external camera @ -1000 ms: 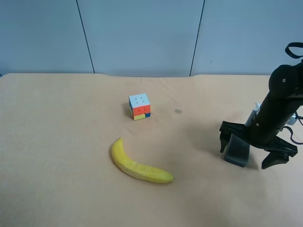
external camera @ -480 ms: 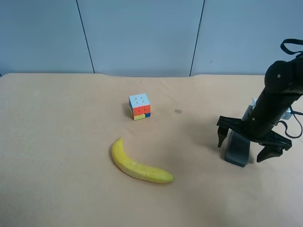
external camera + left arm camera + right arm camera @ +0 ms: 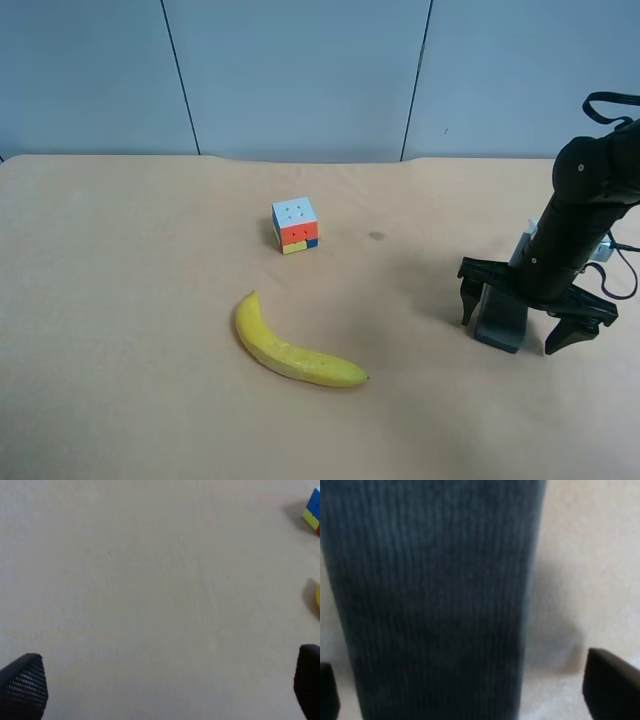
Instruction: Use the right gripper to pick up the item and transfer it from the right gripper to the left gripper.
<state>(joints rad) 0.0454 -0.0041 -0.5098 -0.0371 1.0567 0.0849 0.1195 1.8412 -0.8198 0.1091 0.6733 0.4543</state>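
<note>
Plainly, the block [image 3: 500, 322] lay flat on the table [image 3: 130, 300], towards the exterior view's right edge and well apart from the other things. Its long axis ran from far to near in that view, leaning a little, with one short end facing the camera. In the right wrist view its fine ribs ran along its length, and that length crossed the line between the two fingertips at about a right angle.

The right claw [image 3: 511, 333] stood low over the block with its jaws spread, one finger on each side. In its wrist view we saw bare table between one fingertip [image 3: 610, 680] and the block's long side. The other fingertip sat at the very edge of the picture, close to the block, and we could not tell whether it touched. So the claw was open and not gripping.

The left claw [image 3: 165, 682] showed only in its own view: two dark tips wide apart over bare table, open, with nothing between them.

The table was a pale tan, matte surface with a small dark spot [image 3: 376, 236] near its middle. Behind it rose a wall [image 3: 300, 70] of grey-blue panels split by thin dark seams.

A many-coloured cube [image 3: 295, 225] sat near the table's middle. A banana [image 3: 295, 350] lay nearer the camera, apart from the cube, curving from the view's left towards its right.
</note>
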